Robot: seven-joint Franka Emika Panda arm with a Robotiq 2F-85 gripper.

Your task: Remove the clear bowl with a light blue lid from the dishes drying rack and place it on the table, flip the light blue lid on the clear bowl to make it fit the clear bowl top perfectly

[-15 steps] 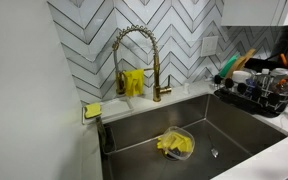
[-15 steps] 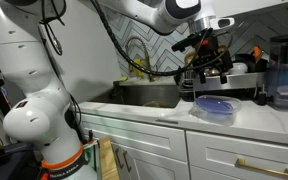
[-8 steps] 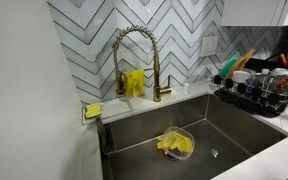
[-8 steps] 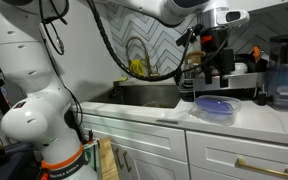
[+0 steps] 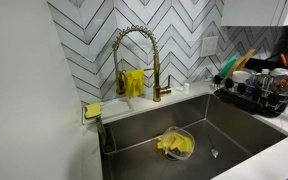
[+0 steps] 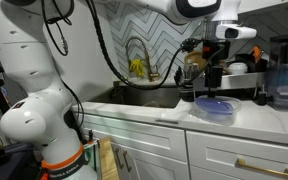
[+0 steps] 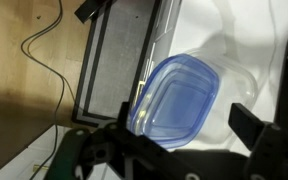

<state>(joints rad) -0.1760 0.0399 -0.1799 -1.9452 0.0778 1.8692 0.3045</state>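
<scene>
**Bowl on the counter, gripper open above it**

We see the clear bowl [image 6: 215, 108] with its light blue lid [image 7: 179, 98] standing on the white counter [image 6: 256, 119] beside the sink [image 5: 199, 128]. The gripper [image 6: 213, 86] hangs just over it, jaws spread wide, holding nothing. The dishes drying rack [image 5: 256, 96] sits at the sink's edge. Whether the lid seats properly, we cannot tell.
</scene>
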